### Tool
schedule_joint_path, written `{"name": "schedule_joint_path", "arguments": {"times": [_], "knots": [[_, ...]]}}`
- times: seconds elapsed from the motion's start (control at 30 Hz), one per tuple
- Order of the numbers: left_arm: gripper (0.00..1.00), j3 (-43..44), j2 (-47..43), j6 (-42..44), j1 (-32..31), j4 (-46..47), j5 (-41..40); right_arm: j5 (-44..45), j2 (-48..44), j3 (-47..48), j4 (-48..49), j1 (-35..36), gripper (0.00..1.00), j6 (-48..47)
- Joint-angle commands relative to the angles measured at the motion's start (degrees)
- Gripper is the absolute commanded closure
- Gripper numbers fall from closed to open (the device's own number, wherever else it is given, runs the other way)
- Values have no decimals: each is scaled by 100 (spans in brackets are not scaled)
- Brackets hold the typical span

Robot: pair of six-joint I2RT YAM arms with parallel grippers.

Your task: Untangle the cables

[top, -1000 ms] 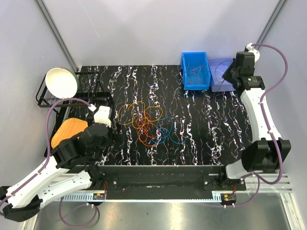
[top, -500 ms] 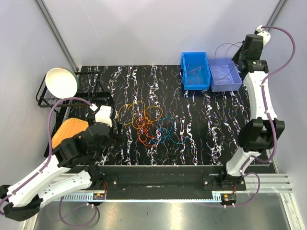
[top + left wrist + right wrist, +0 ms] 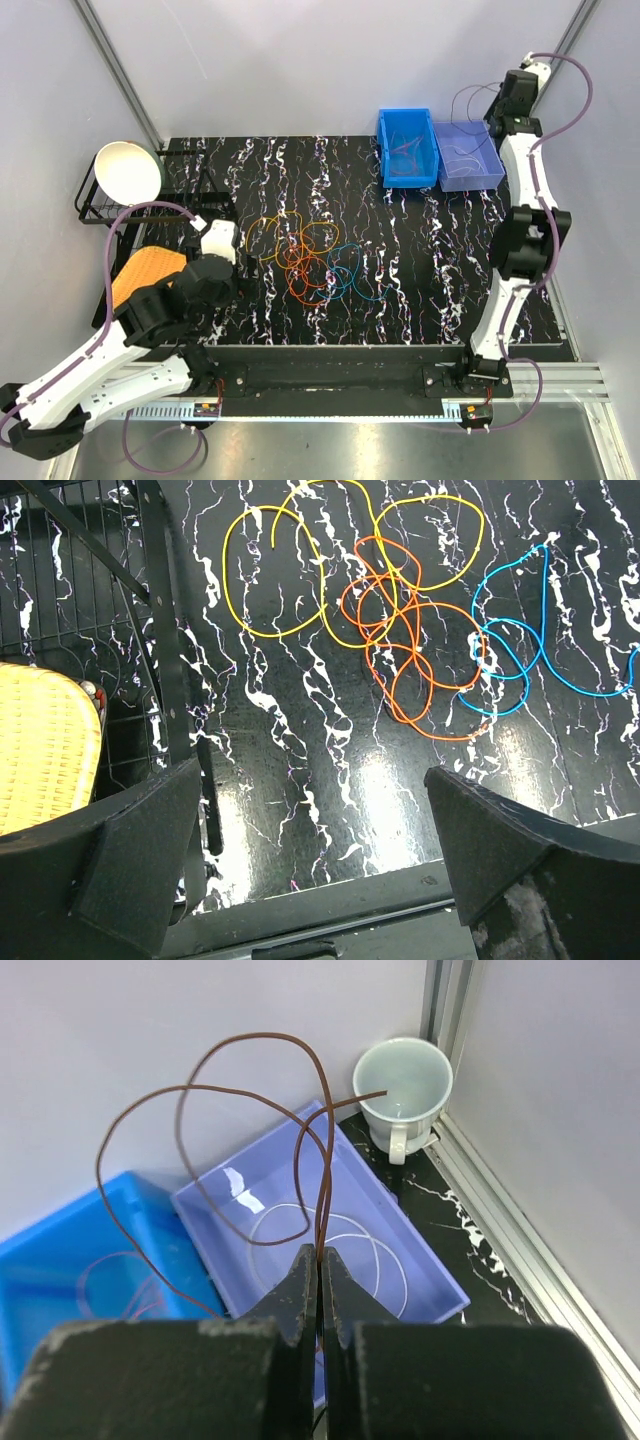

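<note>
Cables [image 3: 400,630], yellow, orange and blue, lie tangled on the table [image 3: 300,780] near the left gripper [image 3: 320,850], its jaws spread wide; the right gripper [image 3: 320,1260] clenches a dark red cable [image 3: 255,1033] above the lavender bin [image 3: 350,1175].

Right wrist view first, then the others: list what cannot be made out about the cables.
- Right wrist view: the right pincer is shut on the brown cable, and its fingers hide the cable's lower run.
- Right wrist view: the blue bin is cut off by the left edge, and its contents are too faint to identify.
- Left wrist view: the blue cable runs off the right edge.
- Top view: the tangled cables are too small to tell which strand lies on top.
</note>
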Motion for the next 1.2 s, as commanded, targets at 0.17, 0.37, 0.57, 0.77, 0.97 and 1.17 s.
{"name": "schedule_joint_path", "arguments": {"times": [0.17, 0.37, 0.57, 0.77, 0.97, 1.17], "knots": [[1, -6, 147, -24, 8, 226, -141, -194, 1137, 405, 256, -53, 100, -256], [1, -7, 173, -16, 26, 235, -124, -273, 1190, 317, 230, -62, 100, -230], [1, 2, 191, -16, 26, 226, -115, -441, 1181, 387, 230, -53, 100, -124], [1, 2, 164, -7, 35, 235, -106, -459, 1155, 651, -192, -62, 31, 77], [1, 11, 164, -16, 35, 235, -89, -897, 698, 634, -297, -53, 22, 437], [1, 11, 243, -7, 26, 226, -53, -1784, -48, 143, -447, -27, 23, 1034]]}}
